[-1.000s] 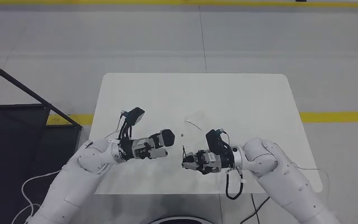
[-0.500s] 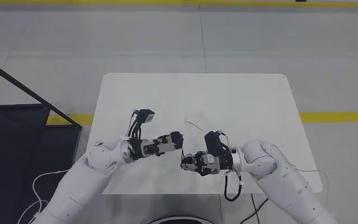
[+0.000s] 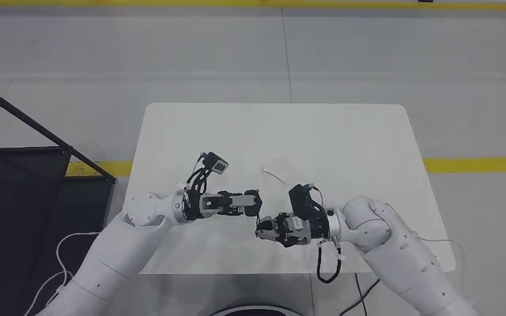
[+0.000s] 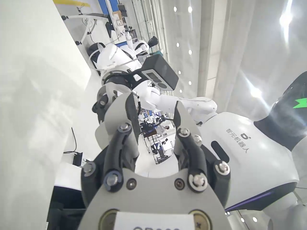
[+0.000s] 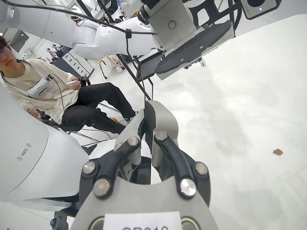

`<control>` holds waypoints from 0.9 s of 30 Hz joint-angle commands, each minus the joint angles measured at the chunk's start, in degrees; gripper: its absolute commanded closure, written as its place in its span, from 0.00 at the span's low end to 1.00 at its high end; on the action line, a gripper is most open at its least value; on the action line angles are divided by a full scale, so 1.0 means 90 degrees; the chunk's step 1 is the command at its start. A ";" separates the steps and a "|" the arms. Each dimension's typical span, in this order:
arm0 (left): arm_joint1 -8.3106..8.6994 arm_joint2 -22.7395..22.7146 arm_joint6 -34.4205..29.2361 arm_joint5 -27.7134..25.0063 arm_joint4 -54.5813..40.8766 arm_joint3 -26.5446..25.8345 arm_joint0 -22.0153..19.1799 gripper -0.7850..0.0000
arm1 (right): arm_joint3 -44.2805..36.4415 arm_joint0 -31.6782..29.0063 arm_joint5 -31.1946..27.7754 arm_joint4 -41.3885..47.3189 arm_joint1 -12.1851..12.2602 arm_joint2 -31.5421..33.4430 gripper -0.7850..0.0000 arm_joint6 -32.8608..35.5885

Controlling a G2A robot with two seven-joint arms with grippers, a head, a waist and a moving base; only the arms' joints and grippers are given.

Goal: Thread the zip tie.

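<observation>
My right gripper (image 3: 264, 229) sits well above the near middle of the flat white rectangular table (image 3: 356, 134), its two grey fingers pressed fully together. Pinched between their black pads is a thin black plastic zip tie (image 5: 144, 107), so it is off the table and in my grasp. It is bent into a loop past the fingertips, reaching away from my right wrist, up and toward the far left. Its free end sticks out through the locking head.

My left gripper (image 3: 254, 200) hangs just beside the right one, on its far-left side, close but not touching. Its fingers are partly open with nothing between them, and they point rightward at the right gripper. Seen from the right wrist, one ribbed black pad (image 5: 191, 51) of the left gripper lies beyond the tie's line.

So the strand leads from the right fingertips toward the open left jaws, and the left arm is the nearer one to its loose length. I judge the tip already through the locking head. The next move likely asks the left fingers to close on the loose part, where a small sideways miss would let the springy strand slip past.

A thin pale strip (image 3: 274, 169) lies on the table farther off.
</observation>
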 commanded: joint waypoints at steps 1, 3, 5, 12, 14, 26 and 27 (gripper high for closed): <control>-0.0016 0.0023 -0.0055 0.0007 0.0018 0.0005 -0.0006 0.53 | 0.0001 0.0003 0.0015 -0.0009 0.0000 -0.0005 1.00 -0.0006; -0.0033 0.0043 -0.0099 0.0024 0.0044 0.0018 -0.0015 0.54 | -0.0002 0.0013 0.0032 -0.0018 -0.0003 -0.0018 1.00 -0.0001; -0.0048 0.0046 -0.0119 0.0020 0.0075 0.0029 -0.0028 0.56 | 0.0004 0.0022 0.0053 -0.0023 -0.0004 -0.0025 1.00 -0.0001; -0.0100 0.0038 -0.0246 0.0017 -0.0024 0.0086 -0.0043 0.64 | 0.0013 0.0026 0.0066 -0.0034 -0.0003 -0.0023 1.00 -0.0046; -0.0112 0.0029 -0.0268 0.0030 -0.0033 0.0100 -0.0044 0.69 | 0.0022 0.0027 0.0076 -0.0040 -0.0002 -0.0019 1.00 -0.0055; -0.0151 -0.0166 -0.0413 -0.0018 -0.0189 0.0120 0.0032 0.67 | 0.0026 0.0007 0.0105 -0.0008 0.0011 0.0008 1.00 -0.0094; -0.0153 -0.0183 -0.0451 -0.0010 -0.0228 0.0124 0.0039 0.67 | 0.0028 0.0005 0.0113 -0.0005 0.0012 0.0009 1.00 -0.0089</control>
